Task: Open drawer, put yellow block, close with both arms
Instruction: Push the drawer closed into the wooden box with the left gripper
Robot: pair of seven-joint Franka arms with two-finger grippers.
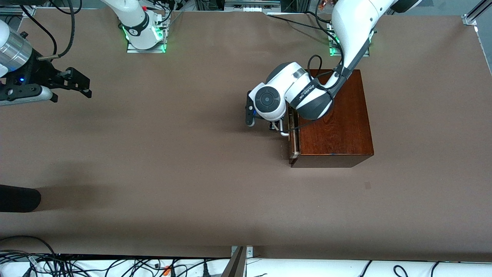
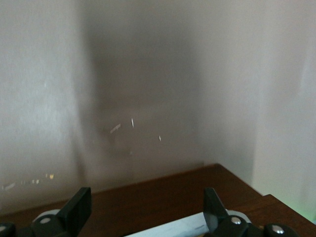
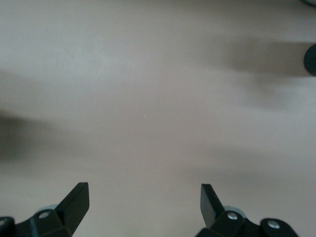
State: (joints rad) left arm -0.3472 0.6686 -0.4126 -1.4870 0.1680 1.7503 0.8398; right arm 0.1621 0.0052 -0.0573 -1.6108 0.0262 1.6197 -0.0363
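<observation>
Brown table surface under even light, cables along its near edge, soft shadows

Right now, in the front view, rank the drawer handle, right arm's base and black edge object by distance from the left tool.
1. drawer handle: right at the left tool.
2. right arm's base: along the robots' table edge.
3. black object: right arm's end, nearer the camera.

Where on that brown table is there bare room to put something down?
Most of the table is bare: the wide stretch between the wooden box and the right arm's end, and the strip nearer the front camera. It is crowded at the drawer, where the left gripper sits. The right gripper waits open.
</observation>
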